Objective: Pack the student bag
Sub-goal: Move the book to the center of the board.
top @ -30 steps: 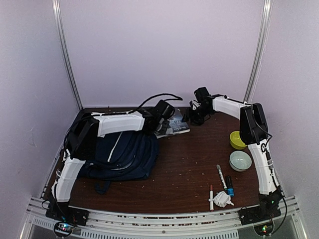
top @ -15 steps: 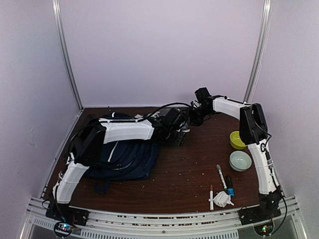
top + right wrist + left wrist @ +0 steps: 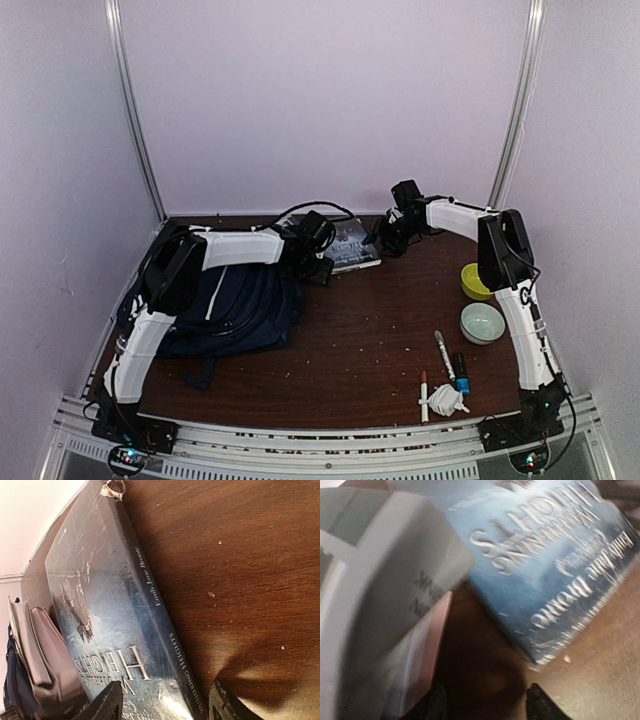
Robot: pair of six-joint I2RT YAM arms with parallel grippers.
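Note:
The navy student bag (image 3: 235, 312) lies at the left of the table, partly under my left arm. A blue book, Wuthering Heights (image 3: 352, 245), lies flat at the back centre. My left gripper (image 3: 321, 266) is open and empty, low at the book's left edge, between the book (image 3: 555, 555) and a grey book-like object (image 3: 385, 605); in its wrist view the gripper (image 3: 487, 706) has bare table between its jaws. My right gripper (image 3: 381, 242) is open at the book's right end. In its wrist view the gripper (image 3: 165, 706) straddles the spine edge of the book (image 3: 110, 620).
A yellow bowl (image 3: 477, 281) and a pale bowl (image 3: 483, 322) stand at the right. Two markers (image 3: 443, 355), a blue-capped item (image 3: 461, 372) and a white crumpled wad (image 3: 446, 400) lie at the front right. Grey flat items (image 3: 45, 660) lie beside the book.
My left arm swung right over the book half a second ago and has come back left. The bag's right edge has pulled slightly left. The right arm has barely moved.

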